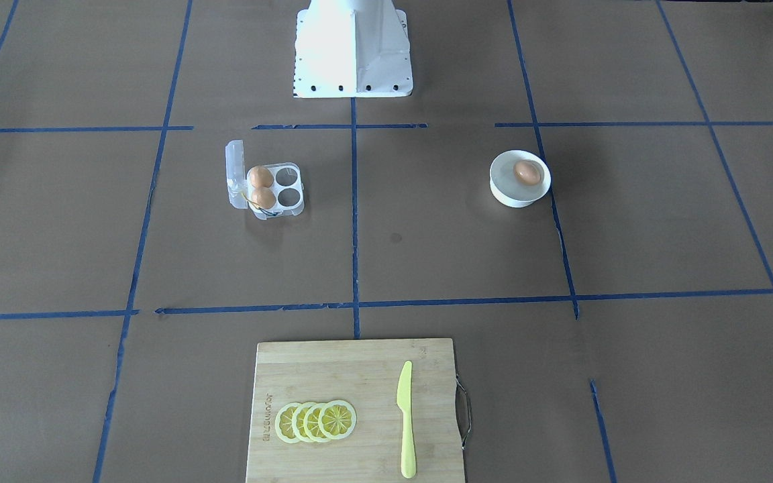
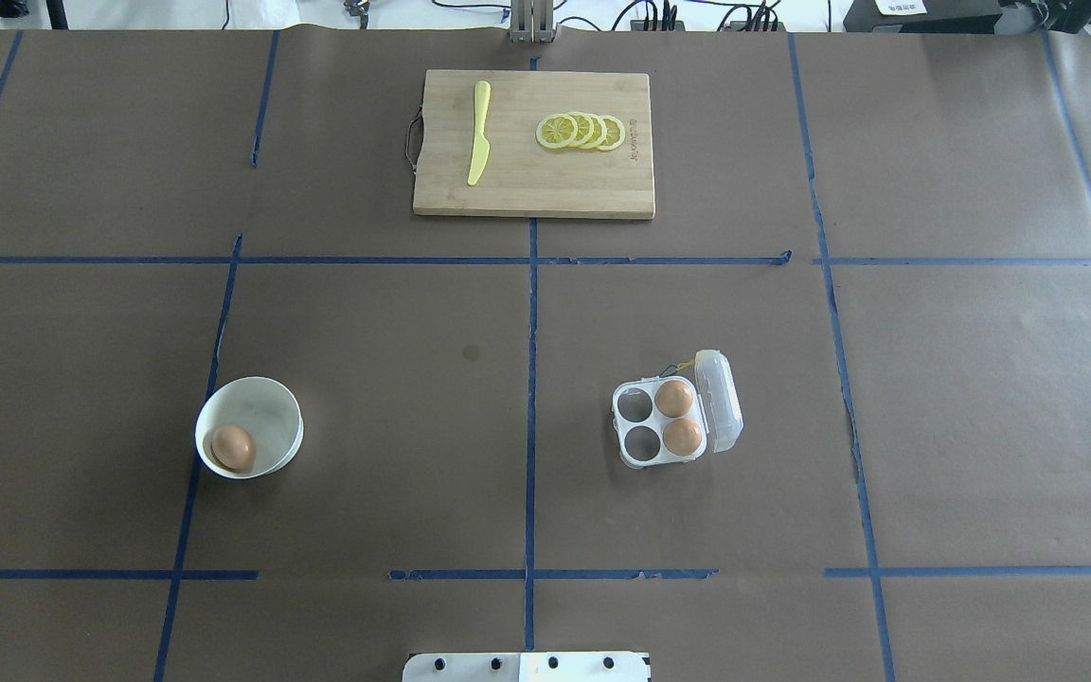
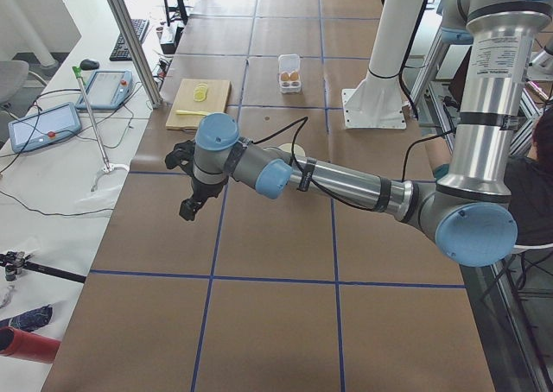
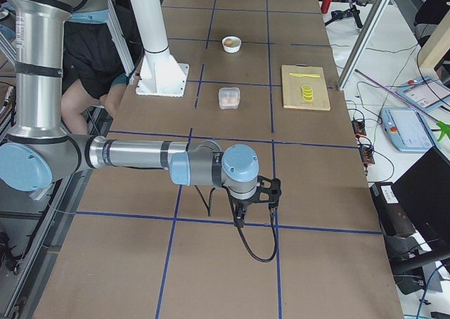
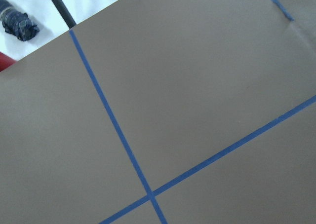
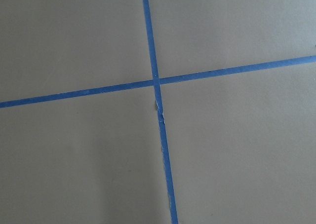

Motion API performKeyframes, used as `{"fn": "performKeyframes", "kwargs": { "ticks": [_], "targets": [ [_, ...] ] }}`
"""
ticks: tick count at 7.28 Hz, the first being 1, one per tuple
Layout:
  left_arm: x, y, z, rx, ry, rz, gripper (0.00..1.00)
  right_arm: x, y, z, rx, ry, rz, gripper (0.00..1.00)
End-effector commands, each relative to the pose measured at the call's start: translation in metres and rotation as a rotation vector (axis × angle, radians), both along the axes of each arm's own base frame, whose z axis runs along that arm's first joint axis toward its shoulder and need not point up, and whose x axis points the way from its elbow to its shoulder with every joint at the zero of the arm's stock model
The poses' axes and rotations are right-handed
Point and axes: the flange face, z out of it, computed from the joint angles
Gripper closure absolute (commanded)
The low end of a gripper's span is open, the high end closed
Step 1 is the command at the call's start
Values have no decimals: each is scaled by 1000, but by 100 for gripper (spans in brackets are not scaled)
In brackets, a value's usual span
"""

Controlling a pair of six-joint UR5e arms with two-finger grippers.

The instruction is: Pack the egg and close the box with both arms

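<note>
Rig as I see it remotely. The egg to be packed lies in a white bowl on the table, in the half toward the table's left end and nearer the robot's edge than the far edge. The left pincer hangs above the table much closer to the left end, well apart from the bowl. The right pincer hangs likewise near the right end, well apart from the box, which sits right of the table's middle. The left arm reaches out from the robot with its forearm almost level and the pincer pointing down over a blue tape line. The right arm mirrors that pose. Both pincers appear in the side views only, and both are wide open. Neither visibly carries anything, and each wrist view shows brown table cover and crossing tape. Count: three eggs, one in the bowl and two boxed eggs filling the cells next to the lid, which stands open on the side facing the right end. The box has four cells, and two empty cells face the table's middle. At the middle of the far edge lies one cutting board, bearing one yellow knife and four lemon slices.
</note>
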Motion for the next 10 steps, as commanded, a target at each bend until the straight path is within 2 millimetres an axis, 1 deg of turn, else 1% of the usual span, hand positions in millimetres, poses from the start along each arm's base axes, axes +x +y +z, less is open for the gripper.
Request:
{"fn": "performKeyframes", "kwargs": {
  "ticks": [1,2,3,4,5,6,7,8,9,10],
  "targets": [
    [95,9,-68,-207,191,-61,0,-6,-14,-15,30,3,-16,0],
    [130,32,-100,-316,253,-105,0,-7,-12,-11,23,0,-16,0],
    [154,54,-126,-415,299,-159,0,-10,-9,1,-2,1,-21,0],
    [181,84,-130,-490,297,-227,0,-13,-9,9,-17,-6,-25,0],
    [211,107,-130,-555,287,-292,0,-13,-11,6,-8,-9,-27,0],
    [247,123,-130,-626,283,-338,1,-13,-14,3,-1,-8,-27,0],
    [289,143,-127,-652,258,-391,4,-13,-15,-1,6,-9,-26,0],
    [317,156,-122,-669,232,-406,6,-13,-16,-3,9,-9,-26,0],
    [336,163,-116,-659,208,-411,8,-13,-15,-2,9,-14,-27,0],
    [348,165,-109,-656,189,-409,11,-13,-15,-3,9,-20,-28,0]
  ]
}}
